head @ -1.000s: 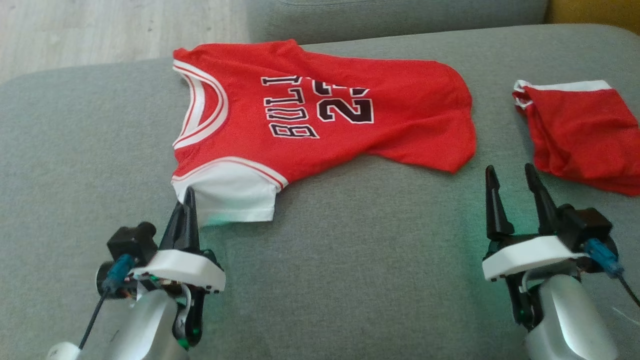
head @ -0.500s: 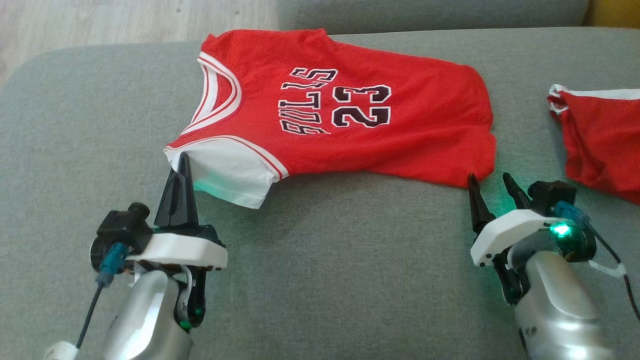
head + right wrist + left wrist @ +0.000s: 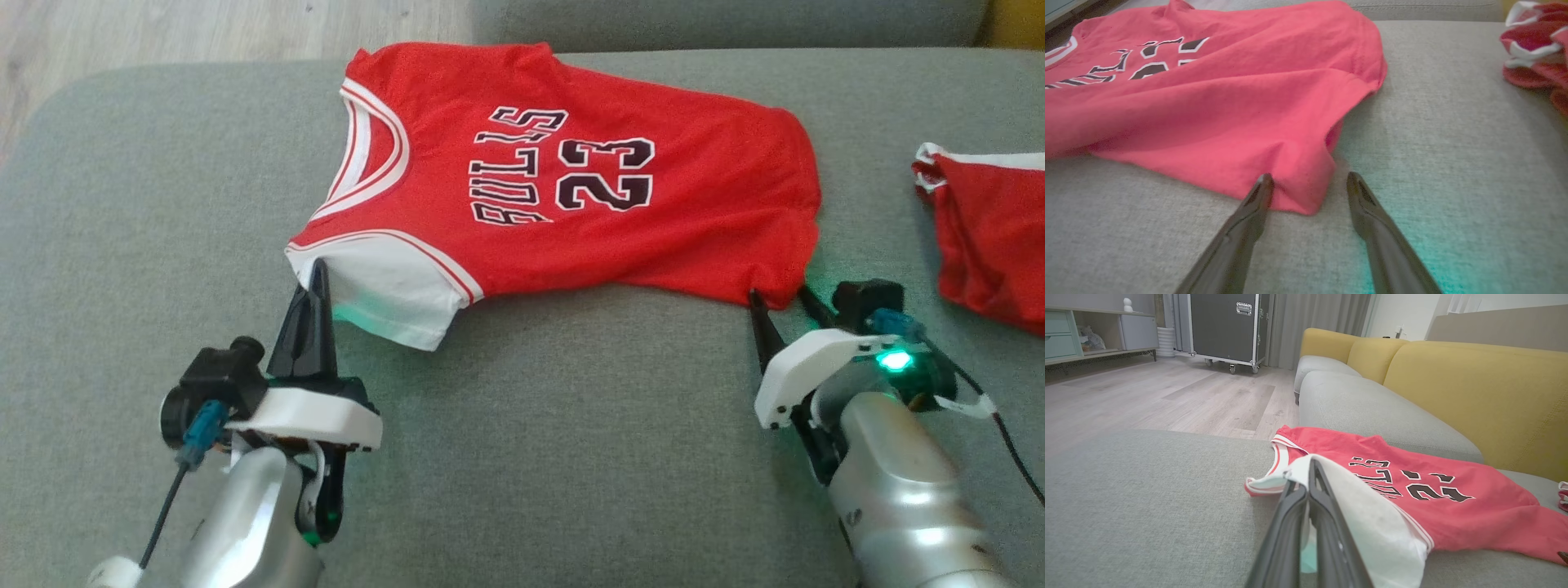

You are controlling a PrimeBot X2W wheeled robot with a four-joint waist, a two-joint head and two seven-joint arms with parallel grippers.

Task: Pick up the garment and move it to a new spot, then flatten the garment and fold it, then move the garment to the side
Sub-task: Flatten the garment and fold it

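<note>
**Left hand [image 3: 317,276] pinching the jersey [image 3: 694,180] by its sleeve, right hand [image 3: 780,296] spread at the hem corner**

At the lower left of the head view, the left hand has its two dark fingers pressed together on the edge of the white sleeve [image 3: 392,286]. In the left wrist view the white cloth is draped over the closed fingertips [image 3: 1312,465] and falls away to their right.

At the lower right of the head view, the right hand has its fingers spread, one on either side of the jersey's lower right hem corner. In the right wrist view that red corner lies between the two tips [image 3: 1309,177]. The left tip touches the cloth and the right tip is just beside it on the cushion. The fingers are not closed on the cloth.

The jersey lies front up on the grey sofa seat [image 3: 571,457], across the upper middle of the head view. Its collar is toward the upper left, its hem is toward the right, and the print "BULLS 23" runs sideways. A second red garment [image 3: 988,245] with white trim lies bunched at the right edge, apart from the jersey.

The left wrist view also shows a yellow backrest [image 3: 1474,396] at the right. At the top left, a dark wheeled case [image 3: 1229,326] stands shut on the wooden floor [image 3: 1167,396], and its contents are hidden.
</note>
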